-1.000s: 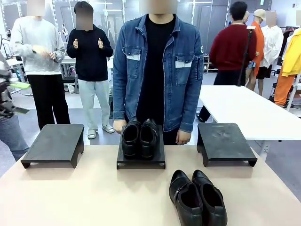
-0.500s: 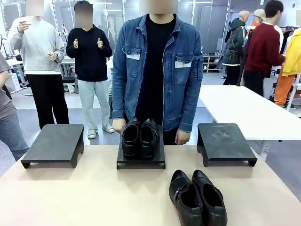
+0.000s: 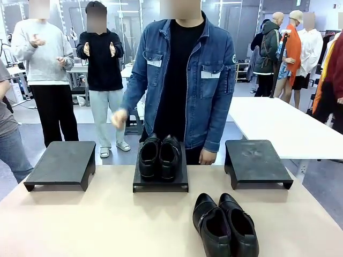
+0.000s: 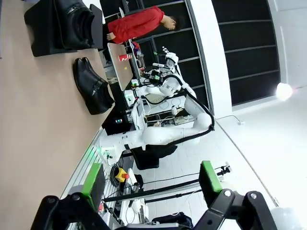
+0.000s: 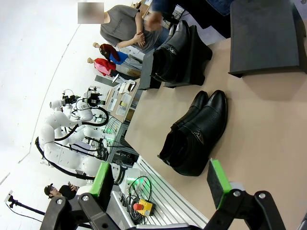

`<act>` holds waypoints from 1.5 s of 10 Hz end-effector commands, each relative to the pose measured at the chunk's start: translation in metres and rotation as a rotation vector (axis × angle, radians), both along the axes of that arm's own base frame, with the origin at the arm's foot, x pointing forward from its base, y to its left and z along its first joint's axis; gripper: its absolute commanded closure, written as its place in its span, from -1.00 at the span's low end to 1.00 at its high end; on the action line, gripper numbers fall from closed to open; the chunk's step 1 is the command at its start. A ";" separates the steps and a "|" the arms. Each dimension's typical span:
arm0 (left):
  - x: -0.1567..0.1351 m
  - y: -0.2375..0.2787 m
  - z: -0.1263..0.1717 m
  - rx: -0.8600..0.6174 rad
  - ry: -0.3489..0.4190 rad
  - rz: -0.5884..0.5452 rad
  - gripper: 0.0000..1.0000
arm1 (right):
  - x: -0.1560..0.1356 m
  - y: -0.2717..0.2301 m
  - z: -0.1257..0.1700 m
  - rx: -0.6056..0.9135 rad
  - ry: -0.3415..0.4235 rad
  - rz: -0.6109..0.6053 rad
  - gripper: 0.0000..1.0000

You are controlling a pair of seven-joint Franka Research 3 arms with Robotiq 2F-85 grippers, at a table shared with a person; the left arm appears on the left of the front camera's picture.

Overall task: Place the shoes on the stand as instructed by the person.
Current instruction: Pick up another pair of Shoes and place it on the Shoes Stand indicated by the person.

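Three black stands are sitting on the counter (image 3: 107, 225): the middle stand (image 3: 161, 183), a second stand (image 3: 60, 160) to its left and a third stand (image 3: 256, 160) to its right. Two pairs of black shoes are lying there, four shoes altogether: one pair (image 3: 159, 157) on the middle stand, the other pair (image 3: 225, 225) in front of it. One person (image 3: 182, 80) is standing behind it.

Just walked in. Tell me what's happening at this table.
A person in a denim jacket stands at the far side with one hand lifted, possibly about to point. The middle stand of three black ones carries one pair of black shoes. The other pair sits on the table near the robot. The left gripper and right gripper are open, holding nothing.
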State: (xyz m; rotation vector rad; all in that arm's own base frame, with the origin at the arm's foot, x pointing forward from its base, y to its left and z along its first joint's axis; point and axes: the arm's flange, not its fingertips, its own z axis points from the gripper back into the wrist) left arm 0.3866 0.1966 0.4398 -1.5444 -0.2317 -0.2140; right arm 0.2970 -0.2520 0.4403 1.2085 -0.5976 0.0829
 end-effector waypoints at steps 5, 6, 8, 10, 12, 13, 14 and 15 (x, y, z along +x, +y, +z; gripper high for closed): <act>-0.003 0.006 -0.002 -0.003 0.002 0.013 -1.00 | -0.001 0.000 0.001 0.004 -0.008 0.000 -1.00; -0.003 0.006 -0.002 -0.003 0.002 0.013 -1.00 | -0.001 0.000 0.001 0.004 -0.008 0.000 -1.00; -0.003 0.006 -0.002 -0.003 0.002 0.013 -1.00 | -0.001 0.000 0.001 0.004 -0.008 0.000 -1.00; -0.003 0.006 -0.002 -0.003 0.002 0.013 -1.00 | -0.001 0.000 0.001 0.004 -0.008 0.000 -1.00; -0.003 0.006 -0.002 -0.003 0.002 0.013 -1.00 | -0.001 0.000 0.001 0.004 -0.008 0.000 -1.00; -0.003 0.006 -0.002 -0.003 0.002 0.013 -1.00 | -0.001 0.000 0.001 0.004 -0.008 0.000 -1.00; -0.003 0.006 -0.002 -0.003 0.002 0.013 -1.00 | -0.001 0.000 0.001 0.004 -0.008 0.000 -1.00; -0.003 0.006 -0.002 -0.003 0.002 0.013 -1.00 | -0.001 0.000 0.001 0.004 -0.008 0.000 -1.00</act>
